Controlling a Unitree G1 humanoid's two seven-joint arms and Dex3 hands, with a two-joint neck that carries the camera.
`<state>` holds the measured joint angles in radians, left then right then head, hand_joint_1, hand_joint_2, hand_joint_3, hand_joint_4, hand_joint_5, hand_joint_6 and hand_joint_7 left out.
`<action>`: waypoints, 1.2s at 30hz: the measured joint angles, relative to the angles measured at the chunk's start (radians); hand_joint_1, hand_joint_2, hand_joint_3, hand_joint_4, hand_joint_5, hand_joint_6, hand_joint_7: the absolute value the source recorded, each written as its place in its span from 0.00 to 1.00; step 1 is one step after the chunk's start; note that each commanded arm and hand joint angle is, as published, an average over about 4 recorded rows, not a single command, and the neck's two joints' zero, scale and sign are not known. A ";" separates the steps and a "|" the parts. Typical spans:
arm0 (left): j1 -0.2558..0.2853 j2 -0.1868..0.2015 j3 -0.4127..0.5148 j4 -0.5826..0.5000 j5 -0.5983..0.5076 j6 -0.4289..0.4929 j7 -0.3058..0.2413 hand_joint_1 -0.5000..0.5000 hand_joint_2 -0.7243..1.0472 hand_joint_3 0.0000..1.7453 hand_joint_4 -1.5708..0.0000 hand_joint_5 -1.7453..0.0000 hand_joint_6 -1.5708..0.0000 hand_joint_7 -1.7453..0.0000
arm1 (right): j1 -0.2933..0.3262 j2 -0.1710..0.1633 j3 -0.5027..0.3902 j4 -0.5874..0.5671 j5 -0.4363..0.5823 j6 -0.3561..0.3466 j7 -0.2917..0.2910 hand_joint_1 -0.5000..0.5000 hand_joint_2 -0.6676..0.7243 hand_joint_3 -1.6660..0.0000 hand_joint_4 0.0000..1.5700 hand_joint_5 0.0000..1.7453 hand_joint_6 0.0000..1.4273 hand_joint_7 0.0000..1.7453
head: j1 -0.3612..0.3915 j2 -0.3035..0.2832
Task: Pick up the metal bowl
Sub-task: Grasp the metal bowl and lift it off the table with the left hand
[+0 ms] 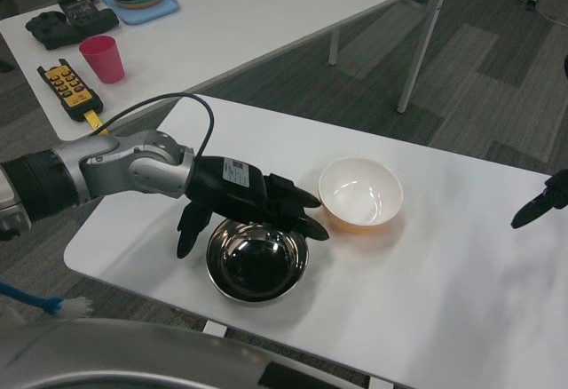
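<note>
Head view: metal bowl (pixel 256 261) sits upright, mouth up; left hand (pixel 240 195) at its 12 o'clock rim, fingers (pixel 297 211) spread apart, holding nothing.

Shiny metal bowl (pixel 256 265) upright on the white table's near edge, mouth up, dark reflective inside, far rim partly hidden.

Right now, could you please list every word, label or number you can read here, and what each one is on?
None can be read.
White label on the back of the left hand: print too small.
Buttons of the yellow remote: markings blurred.
Black device on the far table: no legible text.
</note>
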<state>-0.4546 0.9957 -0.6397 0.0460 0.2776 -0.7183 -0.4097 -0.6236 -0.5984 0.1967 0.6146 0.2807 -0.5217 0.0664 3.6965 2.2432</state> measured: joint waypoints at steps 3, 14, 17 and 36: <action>0.005 0.000 0.007 0.010 -0.001 -0.025 0.000 0.02 0.45 0.00 1.00 1.00 1.00 0.84 | 0.000 0.000 0.000 0.000 0.000 0.000 0.000 0.08 0.91 1.00 0.00 0.00 0.00 0.00 | -0.001 -0.001; 0.026 0.000 0.010 0.051 -0.013 -0.117 0.001 0.02 0.50 0.00 1.00 1.00 1.00 0.84 | 0.001 -0.003 0.005 -0.001 0.001 -0.008 0.000 0.08 0.91 1.00 0.00 0.00 0.00 0.00 | 0.005 -0.010; 0.029 0.001 0.020 0.056 -0.017 -0.127 0.002 0.02 0.50 0.00 1.00 1.00 1.00 0.84 | 0.005 -0.004 0.006 -0.001 0.001 -0.015 0.000 0.08 0.91 1.00 0.00 0.00 0.00 0.00 | 0.002 -0.014; 0.031 0.004 0.057 0.057 -0.022 -0.162 0.026 0.00 0.25 0.00 1.00 1.00 1.00 0.84 | 0.013 -0.003 0.006 0.006 0.001 -0.018 0.000 0.08 0.91 1.00 0.00 0.00 0.00 0.00 | 0.034 -0.083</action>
<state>-0.4239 0.9992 -0.5825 0.1028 0.2554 -0.8803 -0.3837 -0.6105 -0.6018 0.2029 0.6208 0.2813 -0.5394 0.0664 3.7304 2.1607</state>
